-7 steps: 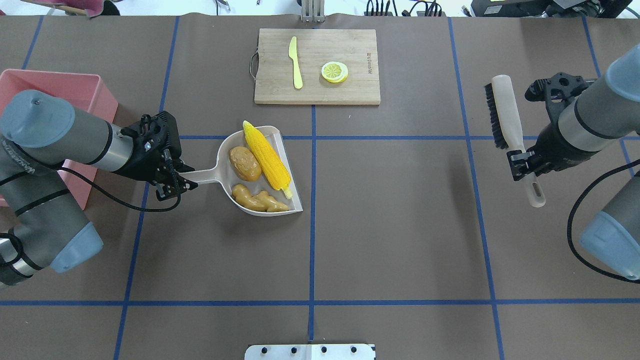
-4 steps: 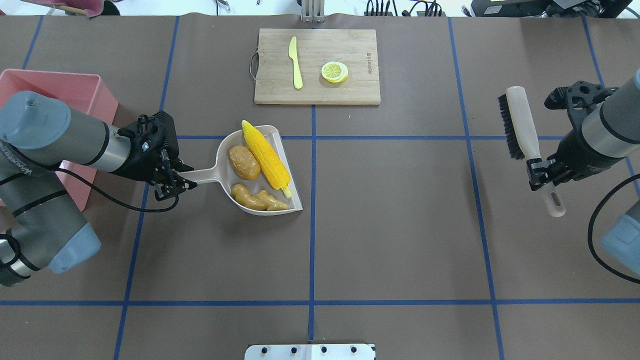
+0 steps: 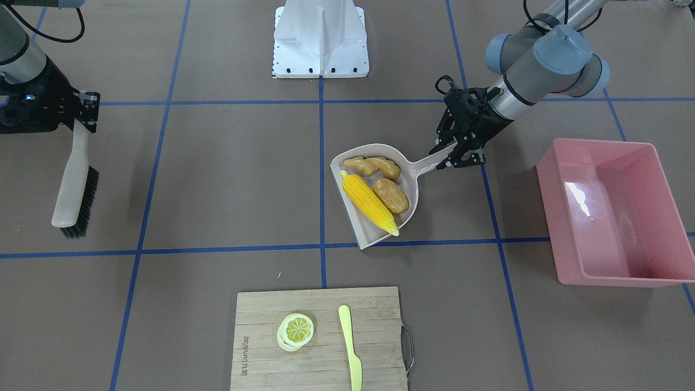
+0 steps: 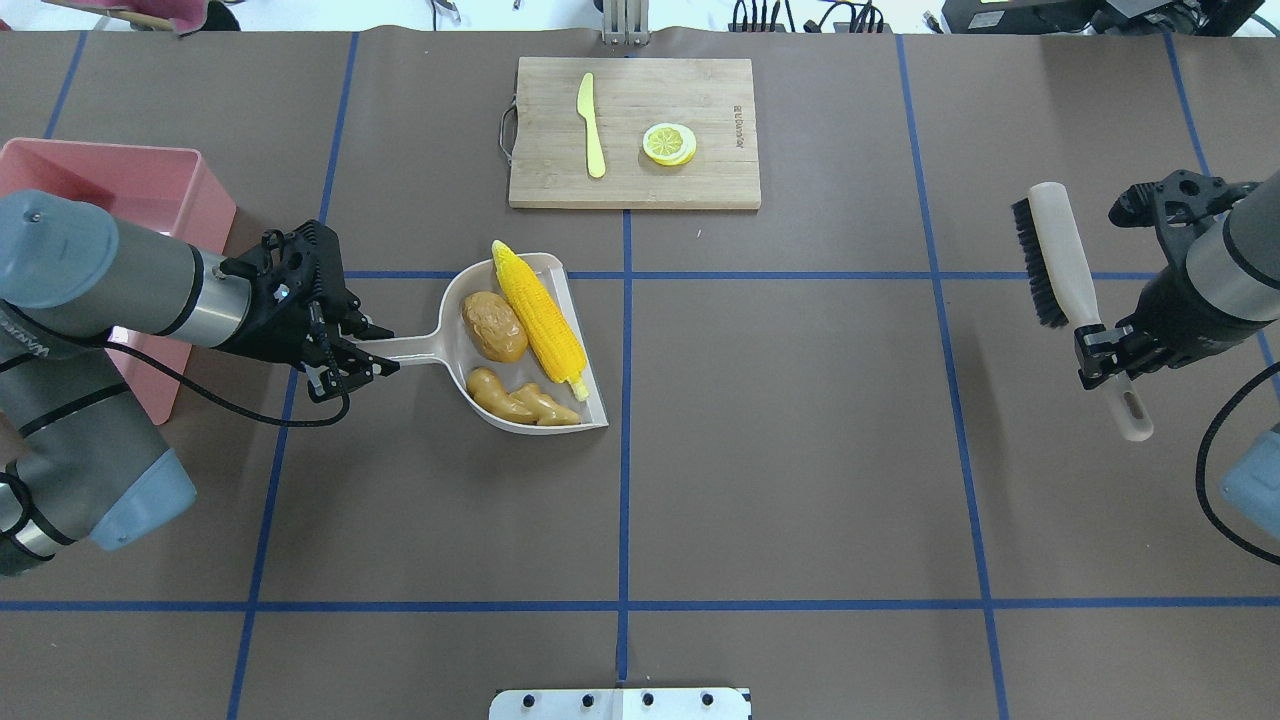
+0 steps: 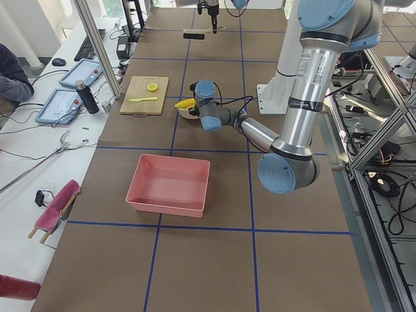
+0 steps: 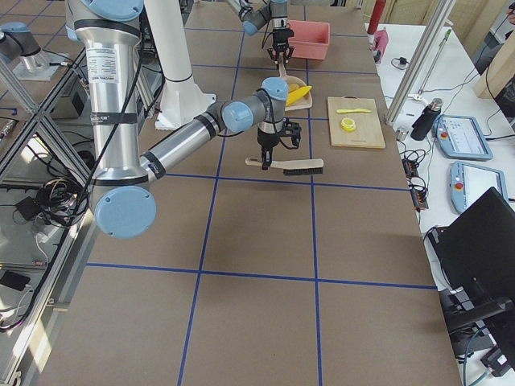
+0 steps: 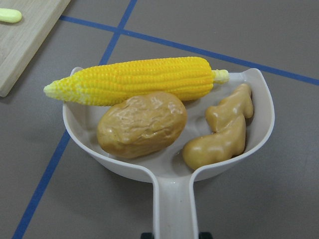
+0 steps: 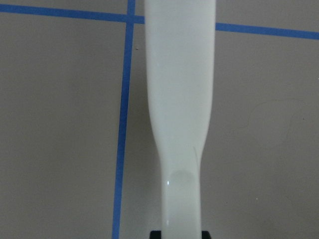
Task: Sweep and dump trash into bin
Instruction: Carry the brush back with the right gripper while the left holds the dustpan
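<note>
Dustpan [image 4: 556, 264] loaded; bin [image 3: 613, 228] nearby.
Left gripper [image 4: 372, 358] fingers pinch the dustpan handle; corn cob [image 4: 541, 322], potato [image 4: 493, 327], ginger root [image 4: 520, 400] lie inside; right gripper [image 4: 1100, 352] fingers pinch the brush [image 4: 1058, 258] handle.

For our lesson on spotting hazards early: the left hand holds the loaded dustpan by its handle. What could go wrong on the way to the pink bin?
1. The corn cob overhangs the rim of the dustpan, so it may roll off short of the bin once lifted.
2. The left hand grips only the handle's end, so the pan could sag or twist.
</note>
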Robot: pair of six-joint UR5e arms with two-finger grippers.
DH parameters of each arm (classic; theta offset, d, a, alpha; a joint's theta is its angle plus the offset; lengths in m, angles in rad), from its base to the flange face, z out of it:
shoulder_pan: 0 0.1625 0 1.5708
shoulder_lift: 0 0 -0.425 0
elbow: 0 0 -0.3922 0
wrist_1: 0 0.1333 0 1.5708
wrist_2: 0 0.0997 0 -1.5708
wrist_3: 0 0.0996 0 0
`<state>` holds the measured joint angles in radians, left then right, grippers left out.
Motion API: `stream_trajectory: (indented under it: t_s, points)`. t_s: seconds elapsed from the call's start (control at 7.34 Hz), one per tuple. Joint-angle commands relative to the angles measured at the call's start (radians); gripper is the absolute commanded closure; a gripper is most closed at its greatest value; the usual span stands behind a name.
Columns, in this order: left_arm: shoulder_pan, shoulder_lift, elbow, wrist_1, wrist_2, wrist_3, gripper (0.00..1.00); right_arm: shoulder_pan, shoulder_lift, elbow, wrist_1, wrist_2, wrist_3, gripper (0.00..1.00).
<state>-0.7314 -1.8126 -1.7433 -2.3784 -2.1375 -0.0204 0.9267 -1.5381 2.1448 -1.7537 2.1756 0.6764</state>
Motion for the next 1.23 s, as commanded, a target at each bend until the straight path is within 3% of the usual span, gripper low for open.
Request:
stream_trajectory:
  t_s: [0.0, 0.82, 0.95, 1.09]
  points:
    - [0.0, 0.001, 0.004, -0.061, 0.001, -0.023, 1.0, 0.02, -0.003, -0.015, 0.0, 0.03, -0.042, 1.0]
    - [0.009, 0.015, 0.056, -0.065, 0.022, -0.02, 1.0, 0.034, -0.063, -0.091, 0.109, 0.053, -0.121, 1.0]
    - [0.009, 0.015, 0.06, -0.062, 0.024, -0.02, 0.94, 0.034, -0.06, -0.095, 0.115, 0.058, -0.118, 1.0]
    - [0.013, 0.015, 0.068, -0.064, 0.025, -0.018, 0.79, 0.032, -0.056, -0.098, 0.114, 0.058, -0.115, 1.0]
